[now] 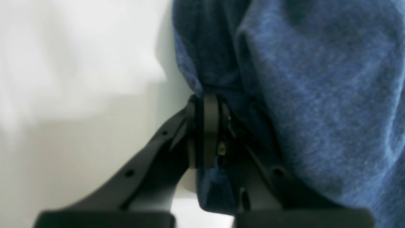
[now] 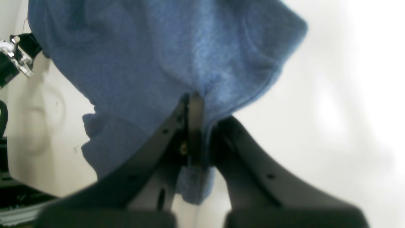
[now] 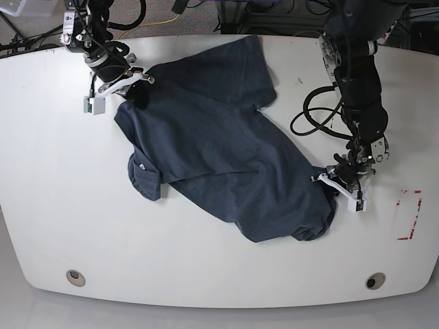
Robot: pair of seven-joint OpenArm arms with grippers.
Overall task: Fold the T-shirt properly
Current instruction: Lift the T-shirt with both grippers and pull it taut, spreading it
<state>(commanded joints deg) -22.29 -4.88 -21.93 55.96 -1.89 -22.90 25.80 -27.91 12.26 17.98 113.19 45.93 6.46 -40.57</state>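
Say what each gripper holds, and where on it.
Both hold the T-shirt: the right gripper and the left gripper each pinch an edge at opposite ends.

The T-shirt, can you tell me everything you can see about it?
The T-shirt is dark heathered blue, looks like soft knit cotton, and has short sleeves. No lettering shows. It lies rumpled and slanted across the white table, not yet folded, one sleeve bunched at the near left. The right gripper is shut on a far edge of the cloth, and the left gripper is shut on the opposite near corner. Both pinch bunched fabric.
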